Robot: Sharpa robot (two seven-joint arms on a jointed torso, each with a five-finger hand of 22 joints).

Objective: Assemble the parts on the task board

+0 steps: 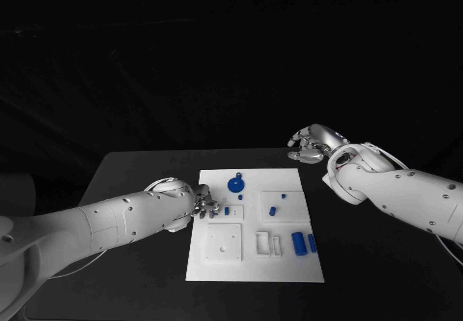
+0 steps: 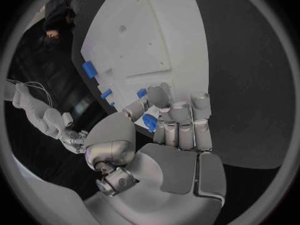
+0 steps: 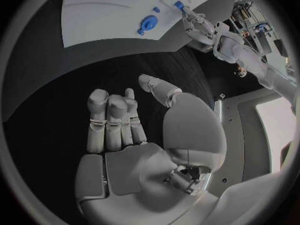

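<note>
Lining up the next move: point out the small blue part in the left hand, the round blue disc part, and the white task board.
small blue part (image 2: pixel 150 122), left wrist view, its exposed face between the fingers.
round blue disc part (image 1: pixel 235 184), head view, disc centre.
white task board (image 1: pixel 253 269), head view, bare near edge.

Looks like a robotics lab or test cell. Dark all round, with a black tabletop (image 1: pixel 144 167) carrying a white task board (image 1: pixel 255 267) of fixture pockets and small blue parts (image 1: pixel 236 184). Flanked by two white robot arms with exposed cabling.
</note>
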